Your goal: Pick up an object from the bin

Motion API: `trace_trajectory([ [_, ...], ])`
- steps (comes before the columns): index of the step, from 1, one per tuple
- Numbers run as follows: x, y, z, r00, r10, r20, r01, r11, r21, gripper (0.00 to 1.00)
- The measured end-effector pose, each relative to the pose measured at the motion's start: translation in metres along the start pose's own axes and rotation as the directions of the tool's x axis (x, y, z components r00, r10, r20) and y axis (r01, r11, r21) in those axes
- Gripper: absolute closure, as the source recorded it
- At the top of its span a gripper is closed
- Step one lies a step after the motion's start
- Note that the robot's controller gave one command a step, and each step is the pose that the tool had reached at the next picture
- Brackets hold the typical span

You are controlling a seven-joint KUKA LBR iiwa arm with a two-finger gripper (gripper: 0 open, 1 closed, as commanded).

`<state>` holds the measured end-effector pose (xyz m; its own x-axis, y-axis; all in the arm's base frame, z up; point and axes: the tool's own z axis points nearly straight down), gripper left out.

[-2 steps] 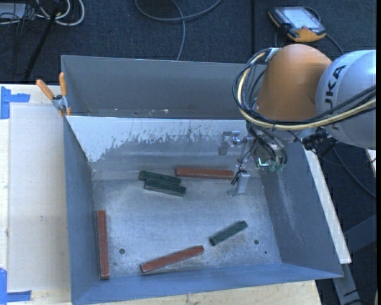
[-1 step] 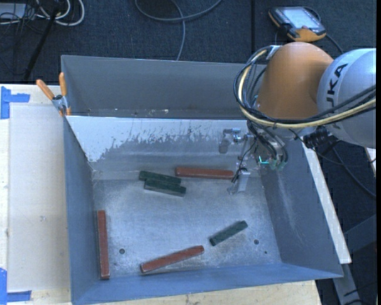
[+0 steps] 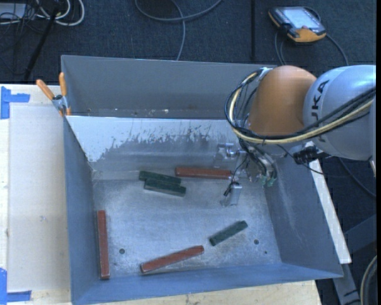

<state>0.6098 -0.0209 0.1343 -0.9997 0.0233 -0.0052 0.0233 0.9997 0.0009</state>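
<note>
Grey bin (image 3: 146, 94), jaws low toward its 2 o'clock, spread or pressed together cannot be told, reddish-brown bar (image 3: 203, 172) ending just beside at their 10 o'clock, dark green bar (image 3: 228, 232) at their 6 o'clock

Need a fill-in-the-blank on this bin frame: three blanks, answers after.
The bin holds ___ red-brown sticks in all. The gripper hangs by the right end of the back stick, which is ___ in colour. The short stick near the front right corner is dark ___.
Missing words: three; red-brown; green.
</note>
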Motion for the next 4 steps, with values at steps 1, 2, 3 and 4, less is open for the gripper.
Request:
trace_trajectory([
  [1, 0.002, -0.002, 0.015, 1.000, 0.008, -0.005, -0.008, 1.000, -0.001, 0.00],
  [2, 0.001, 0.006, -0.015, 0.997, 0.077, -0.010, -0.077, 0.997, 0.002, 0.00],
  [3, 0.000, 0.012, -0.026, 1.000, 0.017, -0.003, -0.017, 1.000, 0.001, 0.00],
  [4, 0.015, -0.002, -0.032, 0.966, -0.260, -0.015, 0.260, 0.966, -0.002, 0.00],
])
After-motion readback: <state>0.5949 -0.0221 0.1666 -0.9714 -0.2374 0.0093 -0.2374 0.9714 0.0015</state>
